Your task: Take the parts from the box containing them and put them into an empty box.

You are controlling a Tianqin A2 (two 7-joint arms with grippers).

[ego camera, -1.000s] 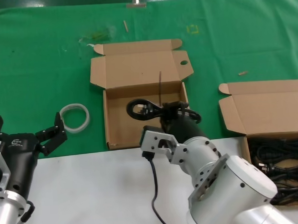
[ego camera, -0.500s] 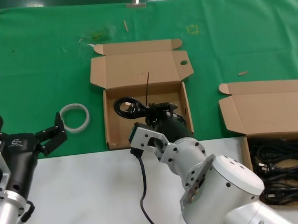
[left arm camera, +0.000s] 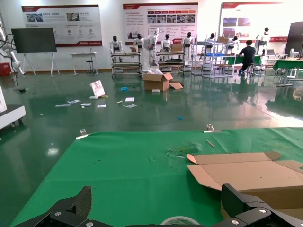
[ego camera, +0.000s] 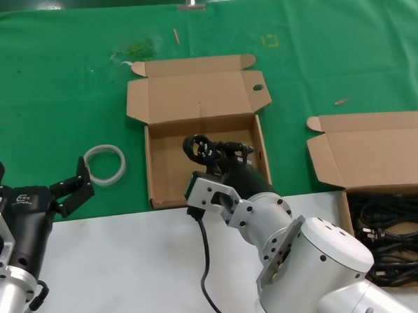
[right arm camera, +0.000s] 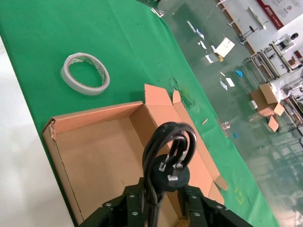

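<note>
— Since the earlier head views, what has been changed?

— Over the last second the right tool (ego camera: 219, 158) has been swung across the empty box (ego camera: 169, 174), first toward its left part and then very slightly back. The power cord (ego camera: 203, 148) has been carried with it, and the loose cable end that was seen sticking up is no longer visible.

— How is the cord held now?

— The right tool is opening to let go of the bundled cable just below the plug (right arm camera: 173, 174). In the right wrist view the coil is seen raised above the brown floor of the box, so no contact with the cardboard is shown.

— And the other things?

— The remaining black cords (ego camera: 395, 238) are left in the source box (ego camera: 377, 155) at the right, well apart. A roll of tape (ego camera: 105, 164) lies on the green counter (ego camera: 51, 87) just beside the empty box. The left tool (ego camera: 36, 184) is parked at the near left with its fingers spread apart, nothing between them.

— What is implied for the task?

— The carry is judged nearly finished; completing the release is probably what remains for this cord.
</note>
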